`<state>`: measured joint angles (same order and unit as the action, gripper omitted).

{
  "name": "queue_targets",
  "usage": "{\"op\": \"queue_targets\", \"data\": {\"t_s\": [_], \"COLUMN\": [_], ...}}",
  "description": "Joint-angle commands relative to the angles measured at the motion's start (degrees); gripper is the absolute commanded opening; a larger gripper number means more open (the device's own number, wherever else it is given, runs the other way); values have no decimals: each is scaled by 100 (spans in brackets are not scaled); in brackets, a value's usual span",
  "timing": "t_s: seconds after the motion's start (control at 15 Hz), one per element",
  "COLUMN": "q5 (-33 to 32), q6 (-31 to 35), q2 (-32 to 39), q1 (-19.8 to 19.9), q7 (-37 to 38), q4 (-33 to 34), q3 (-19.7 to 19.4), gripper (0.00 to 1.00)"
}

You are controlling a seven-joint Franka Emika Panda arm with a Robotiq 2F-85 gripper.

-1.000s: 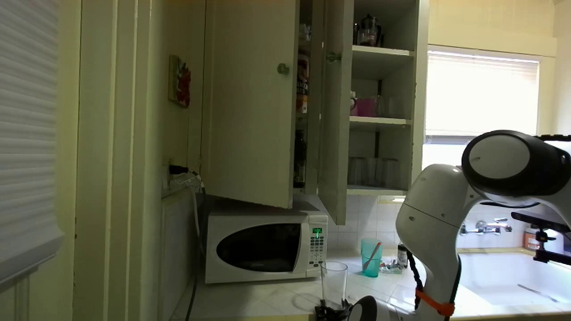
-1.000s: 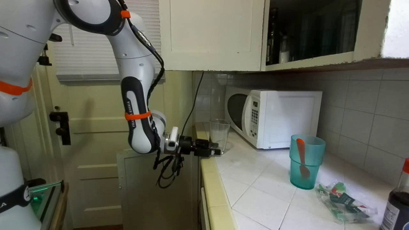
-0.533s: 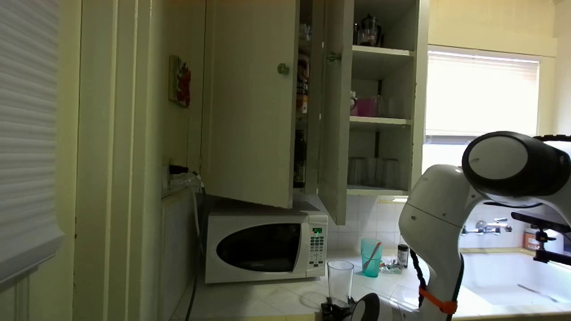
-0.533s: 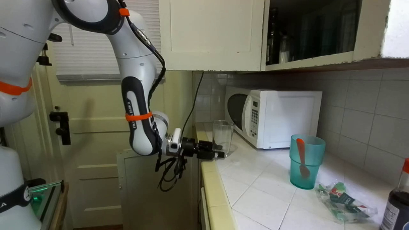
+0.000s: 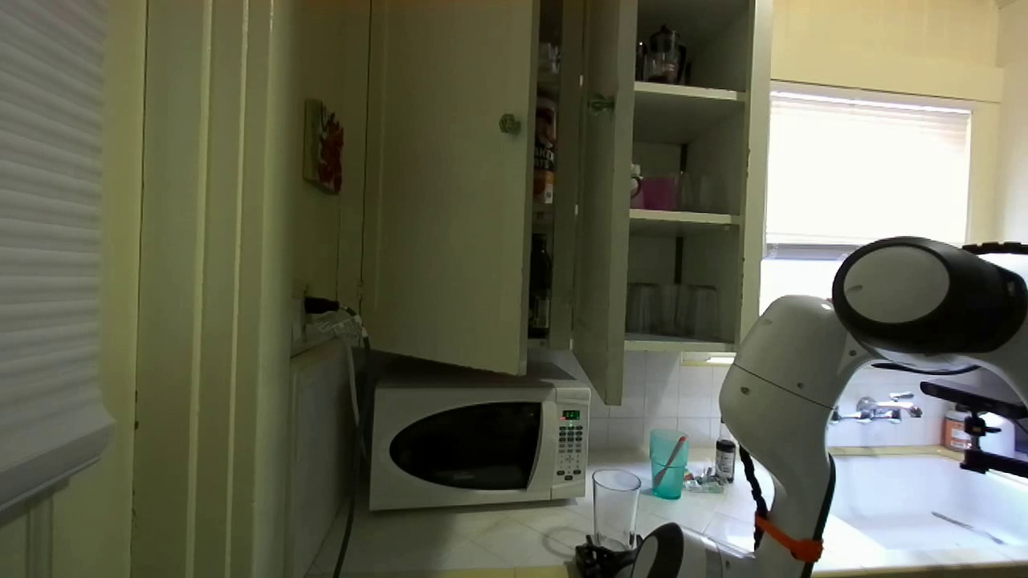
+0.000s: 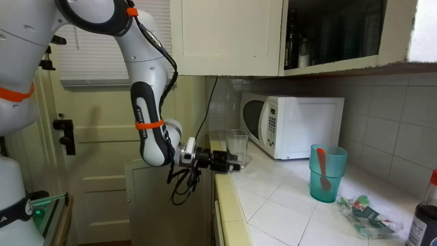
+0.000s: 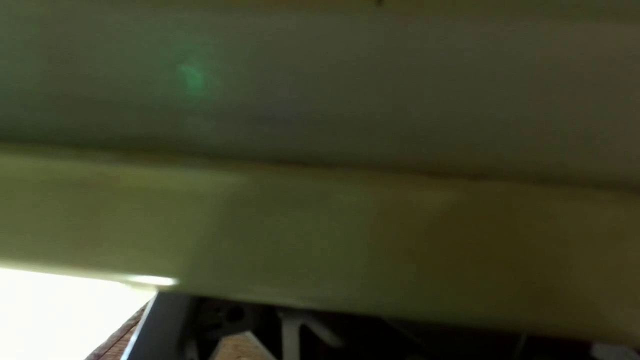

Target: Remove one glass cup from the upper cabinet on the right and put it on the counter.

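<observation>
claw (image 6: 236,162): its black fingers (image 6: 235,167) are standing apart, flanking the foot of the glass cup (image 5: 617,502); whether they are gripping it or only surrounding it, i cannot tell.
glass cup: standing upright on the counter (image 6: 273,215), near the yellow edging (image 6: 228,198), its base partly hiding behind the claw.
microwave (image 6: 309,128): sitting near the glass cup on the counter, showing a closed door, its display (image 5: 571,415) glowing green.
teal tumbler (image 6: 326,194): standing on the counter, well apart from the claw, holding an orange-red spoon (image 6: 321,160) that is leaning inside.
clear packet (image 6: 370,217): lying just beside the teal tumbler, holding green and red pieces.
red-capped bottle (image 6: 423,222): standing near the clear packet, holding dark liquid, its lower part running out of frame.
upper cabinet (image 5: 752,265): hanging above the counter in an exterior view, its door (image 5: 602,241) standing swung outward.
bottom shelf (image 5: 679,346): bearing a row of clear glasses (image 5: 697,311).
middle shelf (image 5: 683,217): bearing a pink cup (image 5: 660,193), with clear glass (image 5: 707,193) standing beside it.
top shelf (image 5: 689,92): bearing a dark-topped jug (image 5: 665,60).
neighbouring cabinet (image 5: 450,201): standing ajar, its gap showing an orange-labelled canister (image 5: 544,160) and a dark bottle (image 5: 540,273).
sink (image 5: 875,494): sitting under the tap (image 5: 871,409), holding a long thin utensil (image 5: 968,527).
window blind (image 5: 867,168): glowing bright above the sink.
</observation>
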<state>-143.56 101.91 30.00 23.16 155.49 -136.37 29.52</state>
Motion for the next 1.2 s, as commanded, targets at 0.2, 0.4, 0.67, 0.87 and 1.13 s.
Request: {"op": "queue_targets", "data": {"t_s": [0.2, 0.4, 0.67, 0.87, 1.13], "q5": [-67, -67, -65, -63, 80], "q6": [128, 17, -86, -125, -214], "q2": [212, 55, -29, -5, -64], "q1": [545, 481, 495, 611, 737], "q7": [165, 166, 166, 165, 164], "q4": [-154, -331, -585, -701, -883], "q3": [453, 588, 777, 906, 1023], "gripper": [100, 100, 100, 100, 100]}}
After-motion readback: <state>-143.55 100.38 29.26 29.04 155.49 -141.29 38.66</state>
